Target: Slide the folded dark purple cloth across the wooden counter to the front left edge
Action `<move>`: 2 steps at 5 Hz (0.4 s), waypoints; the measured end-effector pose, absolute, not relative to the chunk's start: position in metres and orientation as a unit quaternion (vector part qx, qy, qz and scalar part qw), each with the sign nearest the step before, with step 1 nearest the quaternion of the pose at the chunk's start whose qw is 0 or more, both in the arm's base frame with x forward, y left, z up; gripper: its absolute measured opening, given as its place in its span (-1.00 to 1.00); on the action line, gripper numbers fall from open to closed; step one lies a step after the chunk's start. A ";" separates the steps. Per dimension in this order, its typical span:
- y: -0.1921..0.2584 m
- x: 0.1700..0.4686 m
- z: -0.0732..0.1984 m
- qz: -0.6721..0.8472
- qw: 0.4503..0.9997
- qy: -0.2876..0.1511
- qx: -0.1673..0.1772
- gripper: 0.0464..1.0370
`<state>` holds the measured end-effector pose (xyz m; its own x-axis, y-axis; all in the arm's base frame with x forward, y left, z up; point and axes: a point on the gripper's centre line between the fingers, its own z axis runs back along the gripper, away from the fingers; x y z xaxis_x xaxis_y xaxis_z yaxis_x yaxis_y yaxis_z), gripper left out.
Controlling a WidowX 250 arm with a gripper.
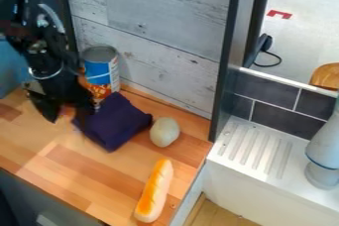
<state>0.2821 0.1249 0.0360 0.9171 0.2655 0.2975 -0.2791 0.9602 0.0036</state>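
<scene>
Hand [70, 119] apparently above wooden counter [83, 170]

Forward from the jaws of the gripper [69, 113], bare wooden counter [58, 163] offers room up to its front edge. Sinkward, the dark cloth [116, 121] obstructs low passage right beside them, the pale oval object [164, 132] beyond; behind stand the can [100, 70] and plank wall [165, 27].

The black arm [43, 46] hangs at upper left, gripper [69, 119] pointing down, fingers [43, 105] apart.
</scene>
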 end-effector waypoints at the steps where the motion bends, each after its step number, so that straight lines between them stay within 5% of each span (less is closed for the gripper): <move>1: 0.127 0.306 0.025 0.143 0.977 -0.156 -0.003 0.92; 2: 0.127 0.326 0.017 0.153 0.977 -0.150 -0.004 0.92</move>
<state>0.3261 0.1274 0.0174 0.9077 0.3009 0.2924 -0.2987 0.9529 -0.0534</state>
